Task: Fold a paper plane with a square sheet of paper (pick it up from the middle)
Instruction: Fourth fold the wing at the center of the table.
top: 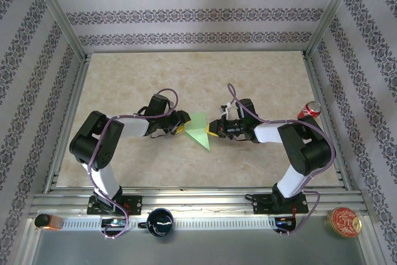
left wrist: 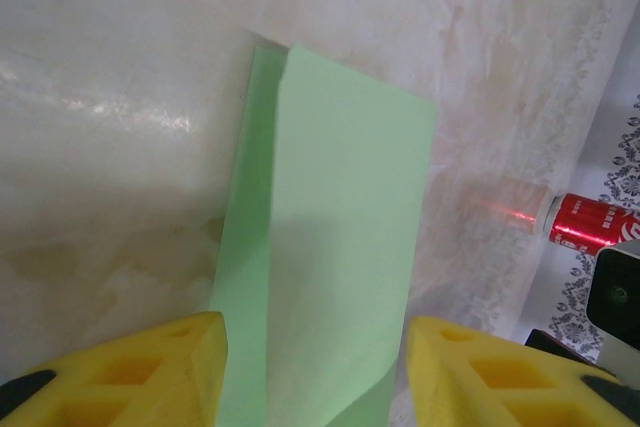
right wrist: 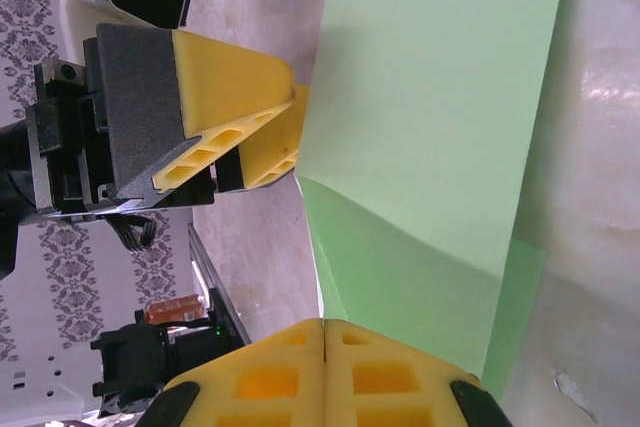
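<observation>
The pale marbled table [top: 124, 85] carried the work at its middle. There the square sheet of paper [top: 200, 131] sat between the two arms as a light-green pointed shape, partly folded and not yet a plane. It read as thin, nearly weightless stuff. One flap [right wrist: 430, 97] appeared to lift off the surface while a lower ply lay flat. So I judged it would bend at the least push, slide on the smooth tabletop rather than resist, and take a stray crease or a tear if squeezed far from a fold. The left gripper [left wrist: 313, 347] straddled the near end of the sheet with its yellow fingers [left wrist: 130, 377] apart, one on each side of the paper and clamping nothing that I could see. The right gripper [right wrist: 325, 342] met the opposite edge with its fingers pressed flat together; whether a ply was caught between them could not be told. The best hold, to my mind, was a light pinch close to the slanting crease [right wrist: 400, 232], where doubled layers lent some stiffness. The other side would need pinning so the sheet could not skate away, since a loose corner would simply flop.
</observation>
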